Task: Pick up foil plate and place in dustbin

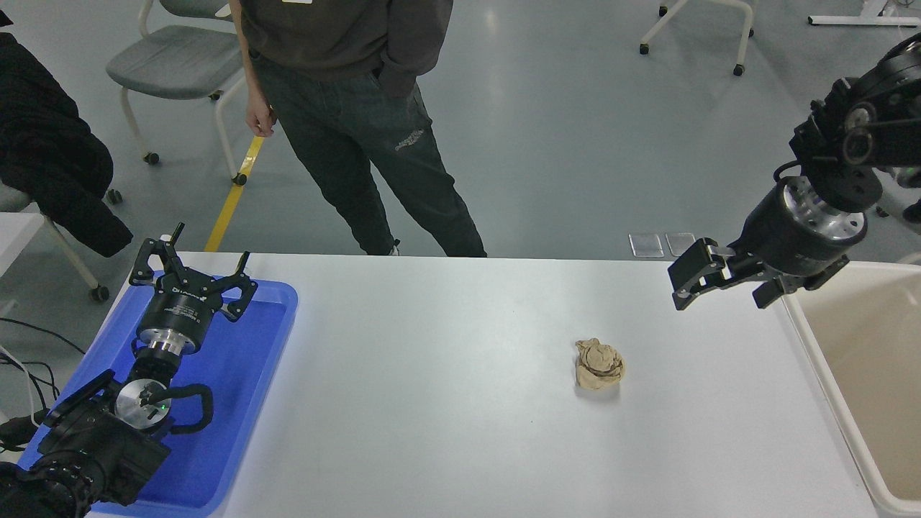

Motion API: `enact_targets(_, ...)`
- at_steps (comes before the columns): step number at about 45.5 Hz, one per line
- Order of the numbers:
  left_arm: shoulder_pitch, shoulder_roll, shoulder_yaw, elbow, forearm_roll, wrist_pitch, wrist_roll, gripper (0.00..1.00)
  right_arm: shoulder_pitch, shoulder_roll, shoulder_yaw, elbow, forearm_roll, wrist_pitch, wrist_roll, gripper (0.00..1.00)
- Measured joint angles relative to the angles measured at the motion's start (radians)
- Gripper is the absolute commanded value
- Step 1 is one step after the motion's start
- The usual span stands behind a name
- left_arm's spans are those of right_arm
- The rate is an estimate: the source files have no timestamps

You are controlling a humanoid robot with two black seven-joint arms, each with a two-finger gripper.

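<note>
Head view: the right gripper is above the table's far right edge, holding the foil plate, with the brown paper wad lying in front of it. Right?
Not quite. In the head view the right gripper holds nothing; no foil plate is visible. It does hang above the table near the dustbin, with the paper wad in front.

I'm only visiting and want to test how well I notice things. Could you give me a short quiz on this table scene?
1. True or false: the brown paper wad lies on the white table.
2. What lies under the left pincer? A) a blue tray B) a beige bin C) a grey chair
3. Fill in: the right pincer, above the table's right end, holds ____.

Key: 1 true; 2 A; 3 nothing, since it is open and empty.
</note>
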Motion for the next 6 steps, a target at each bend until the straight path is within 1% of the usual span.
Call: enact_targets(6, 0.000, 0.000, 0.000, 0.000, 0.000, 0.000, -0.001, 1.00, 0.054, 0.025, -0.016, 0.026, 0.033, 0.013, 0.000, 1.00)
